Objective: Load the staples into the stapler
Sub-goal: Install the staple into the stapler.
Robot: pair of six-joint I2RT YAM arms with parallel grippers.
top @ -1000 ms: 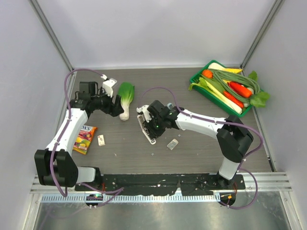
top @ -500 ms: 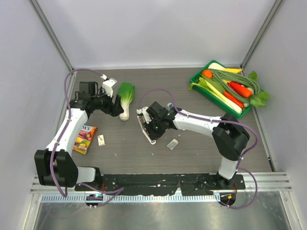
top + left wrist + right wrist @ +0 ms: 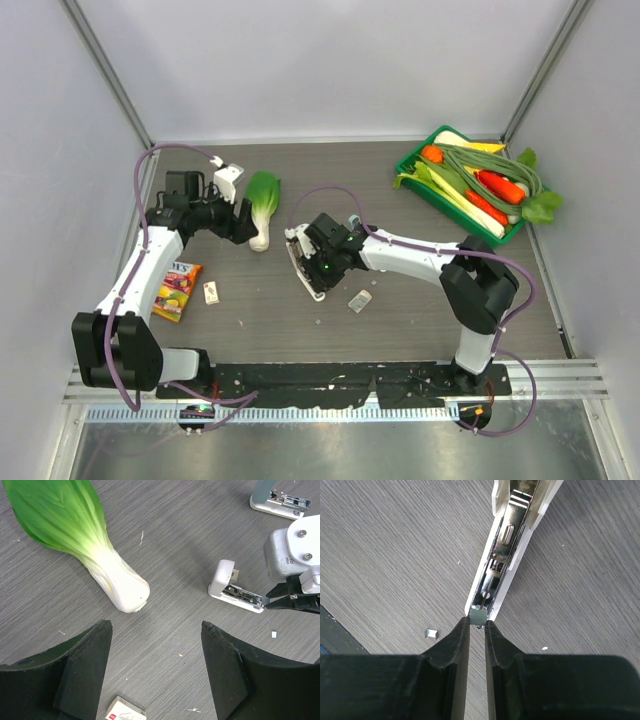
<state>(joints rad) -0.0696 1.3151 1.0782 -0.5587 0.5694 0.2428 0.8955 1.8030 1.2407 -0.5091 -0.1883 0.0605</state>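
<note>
**Staple strip poised at the open channel**

On the table (image 3: 420,320), our left arm (image 3: 150,260) hangs by the bok choy (image 3: 90,545). The left jaws are spread wide and hold nothing, which leaves the work area free. The white stapler (image 3: 507,565) lies open mid-table, its metal channel facing up for loading. The staple box (image 3: 125,711) sits just below the left jaws. The right jaws pinch a short staple strip (image 3: 478,614) at the channel's end, lined up, we judge, to slide in.
</note>
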